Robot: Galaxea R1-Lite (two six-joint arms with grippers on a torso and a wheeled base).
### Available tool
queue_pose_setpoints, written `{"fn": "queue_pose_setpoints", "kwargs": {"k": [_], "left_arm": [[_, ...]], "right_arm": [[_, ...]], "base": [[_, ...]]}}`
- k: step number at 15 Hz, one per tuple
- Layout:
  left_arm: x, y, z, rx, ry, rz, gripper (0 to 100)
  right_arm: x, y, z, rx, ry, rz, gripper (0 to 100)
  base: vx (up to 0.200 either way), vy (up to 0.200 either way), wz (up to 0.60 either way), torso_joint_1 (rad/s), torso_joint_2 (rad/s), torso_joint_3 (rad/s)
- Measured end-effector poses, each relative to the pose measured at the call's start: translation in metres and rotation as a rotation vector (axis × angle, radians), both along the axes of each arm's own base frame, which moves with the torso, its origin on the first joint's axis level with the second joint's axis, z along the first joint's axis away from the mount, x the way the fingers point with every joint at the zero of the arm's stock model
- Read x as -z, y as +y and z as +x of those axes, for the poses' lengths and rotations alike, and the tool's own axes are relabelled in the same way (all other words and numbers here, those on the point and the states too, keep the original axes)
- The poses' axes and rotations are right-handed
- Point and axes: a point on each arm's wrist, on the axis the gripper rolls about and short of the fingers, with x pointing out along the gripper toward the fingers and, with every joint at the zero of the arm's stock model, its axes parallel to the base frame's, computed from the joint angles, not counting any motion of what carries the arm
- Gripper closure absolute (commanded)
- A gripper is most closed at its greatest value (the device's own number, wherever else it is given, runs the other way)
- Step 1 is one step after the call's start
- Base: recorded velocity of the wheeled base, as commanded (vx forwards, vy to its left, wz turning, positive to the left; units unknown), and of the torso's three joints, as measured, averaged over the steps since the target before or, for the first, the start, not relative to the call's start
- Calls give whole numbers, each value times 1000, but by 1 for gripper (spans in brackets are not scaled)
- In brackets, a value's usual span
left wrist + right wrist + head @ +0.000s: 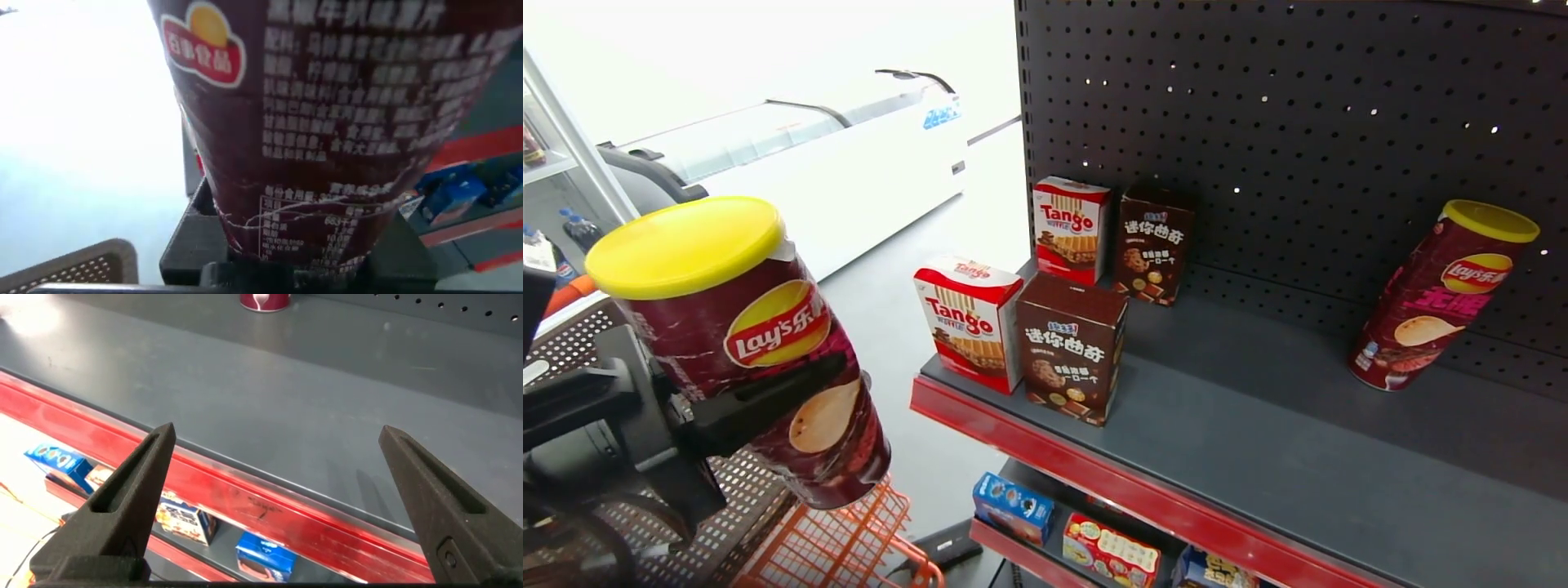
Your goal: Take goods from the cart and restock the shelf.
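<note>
**Q:** What is the carrying structure?

**A:** A dark grey metal shelf [1258, 441] with a red front edge, backed by a black perforated panel [1298, 106].

**Q:** What is the supply unit?

**A:** An orange wire cart [841, 547], which sits below and beyond the shelf's left end.

**Q:** Where is the task item?

**A:** A maroon cardboard chip tube with a yellow plastic lid [760, 343] is tilted in the air above the cart, clear of the shelf's left end. The left gripper [760, 396] clamps its lower body, with the fingers closed to the tube's width. A second matching tube [1437, 298] rests on the shelf toward the back right, standing upright near the panel.

**Q:** What smaller stock is there?

**A:** Four boxes stand upright at the left end.
- **Front-left corner:** a red-and-white wafer box [968, 322] stands just beside a brown cookie box [1070, 347].
- **Back-left corner:** a second wafer box [1070, 229] and a second cookie box [1153, 245] stand near the panel.

**Q:** What is the state of the other tool?

**A:** The right gripper [278, 437] hovers over the shelf's front edge. Its fingers are spread wide and nothing is between them.
</note>
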Motion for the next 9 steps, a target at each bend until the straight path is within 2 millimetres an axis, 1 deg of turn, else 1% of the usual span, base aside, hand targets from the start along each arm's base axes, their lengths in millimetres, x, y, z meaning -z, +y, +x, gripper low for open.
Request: {"fn": "queue_pose_setpoints", "kwargs": {"k": [4, 7, 9], "left_arm": [[4, -11, -1, 108, 9, 5, 100], [18, -23, -9, 208, 57, 19, 100], [23, -29, -14, 312, 76, 22, 100]], "right_arm": [[0, 0, 0, -1, -3, 1, 0], [0, 0, 0, -1, -2, 0, 0], [0, 0, 0, -2, -3, -1, 0]], "base": [[0, 0, 0, 0, 0, 0], [0, 0, 0, 0, 0, 0], [0, 0, 0, 0, 0, 0]]}}
